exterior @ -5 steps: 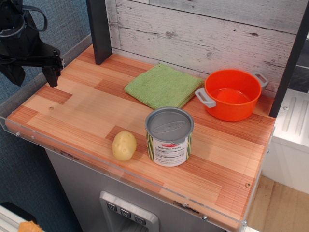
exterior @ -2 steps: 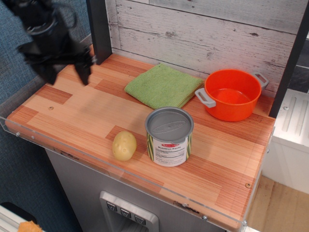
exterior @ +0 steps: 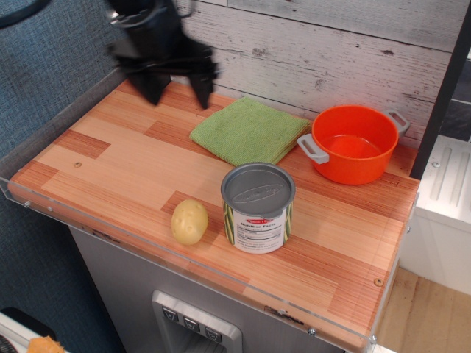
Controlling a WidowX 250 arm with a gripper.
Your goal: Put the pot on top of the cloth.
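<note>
The bright-orange pot (exterior: 353, 143) with two grey side handles stands empty at the back right of the wooden table. The green folded cloth (exterior: 250, 131) lies flat just left of it, nearly touching the pot's left handle. My black gripper (exterior: 176, 94) hangs above the back of the table, left of the cloth and well away from the pot. It looks blurred from motion. Its two fingers point down and stand apart, with nothing between them.
A silver tin can (exterior: 257, 207) with a label stands in front of the cloth. A yellow potato (exterior: 190, 221) lies to its left near the front edge. A clear rim (exterior: 184, 259) runs along the table's front. A whitewashed plank wall (exterior: 309, 51) backs the table.
My gripper has swept from the far left edge of the table to the right and back, now close to the cloth's left corner. The pot, cloth, can and potato have not moved.
</note>
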